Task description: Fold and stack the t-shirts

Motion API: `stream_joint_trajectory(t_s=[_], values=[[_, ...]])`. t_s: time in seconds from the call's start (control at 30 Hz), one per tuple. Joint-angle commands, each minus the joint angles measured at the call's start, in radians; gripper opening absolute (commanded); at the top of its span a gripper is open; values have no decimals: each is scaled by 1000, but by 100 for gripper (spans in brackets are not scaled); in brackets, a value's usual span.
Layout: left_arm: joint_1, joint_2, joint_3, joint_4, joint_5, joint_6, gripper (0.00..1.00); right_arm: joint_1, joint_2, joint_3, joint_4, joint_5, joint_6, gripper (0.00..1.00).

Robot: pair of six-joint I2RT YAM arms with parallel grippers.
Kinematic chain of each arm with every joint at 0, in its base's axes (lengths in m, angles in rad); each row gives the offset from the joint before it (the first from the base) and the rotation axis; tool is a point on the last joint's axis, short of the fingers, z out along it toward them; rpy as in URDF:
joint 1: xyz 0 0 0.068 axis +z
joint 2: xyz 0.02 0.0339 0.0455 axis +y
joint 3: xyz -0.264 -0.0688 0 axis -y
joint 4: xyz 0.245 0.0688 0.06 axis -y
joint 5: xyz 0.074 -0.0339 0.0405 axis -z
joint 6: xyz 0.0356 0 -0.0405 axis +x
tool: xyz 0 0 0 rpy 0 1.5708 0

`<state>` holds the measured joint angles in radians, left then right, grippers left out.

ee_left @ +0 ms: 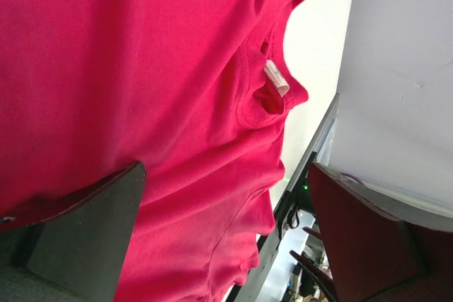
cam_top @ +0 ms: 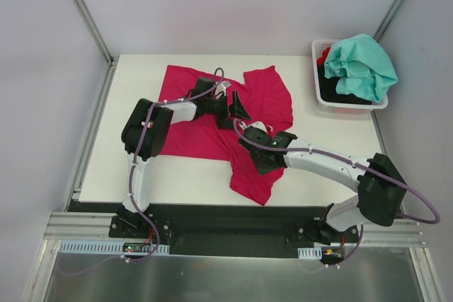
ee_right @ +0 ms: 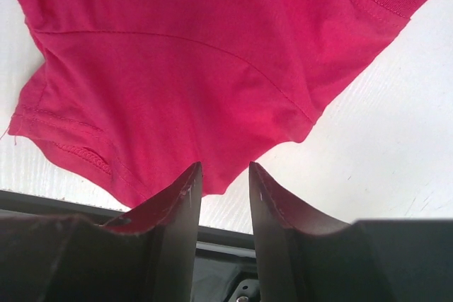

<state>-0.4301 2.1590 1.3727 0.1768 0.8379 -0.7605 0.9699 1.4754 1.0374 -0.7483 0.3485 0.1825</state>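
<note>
Spread wide, the left gripper (ee_left: 225, 171) is held over the large magenta-pink soft cloth t-shirt (cam_top: 269, 97) near its neckline, and nothing is caught between its black fingers (ee_left: 85, 231). The right gripper (ee_right: 223, 167) is seen with its jaws drawn to a slim gap at the edge of the same shirt's near right part; whether cloth is pinched there cannot be told. The pink shirt is laid rumpled across the middle of the white table (cam_top: 177, 182), with one part trailing toward the near edge, and a small white label (ee_left: 277, 78) is shown inside its collar. At the far right corner a white plastic basket (cam_top: 316, 58) is set, over which a teal-mint t-shirt (cam_top: 361, 65) is draped, with black cloth (cam_top: 333, 91) and red cloth (cam_top: 324, 54) tucked beneath it.
</note>
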Motion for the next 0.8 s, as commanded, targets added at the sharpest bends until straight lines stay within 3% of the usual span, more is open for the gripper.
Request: stream_joint_trajectory(t_s=[0.0,0.33,0.43,0.47,0.77], values=[[11,67,-3,281,74,-83,99,-3,-53,4,-14,-25,8,35],[-22,277,98,718,119,-404,99,1,-197,22,-120,-19,17,35],[-24,324,97,889,125,-590,99,0,-213,36,-151,0,14,36],[-22,328,91,1005,128,-626,99,1,-214,39,-152,3,14,36],[16,185,43,1429,214,-985,99,-14,-214,44,-57,139,22,39]])
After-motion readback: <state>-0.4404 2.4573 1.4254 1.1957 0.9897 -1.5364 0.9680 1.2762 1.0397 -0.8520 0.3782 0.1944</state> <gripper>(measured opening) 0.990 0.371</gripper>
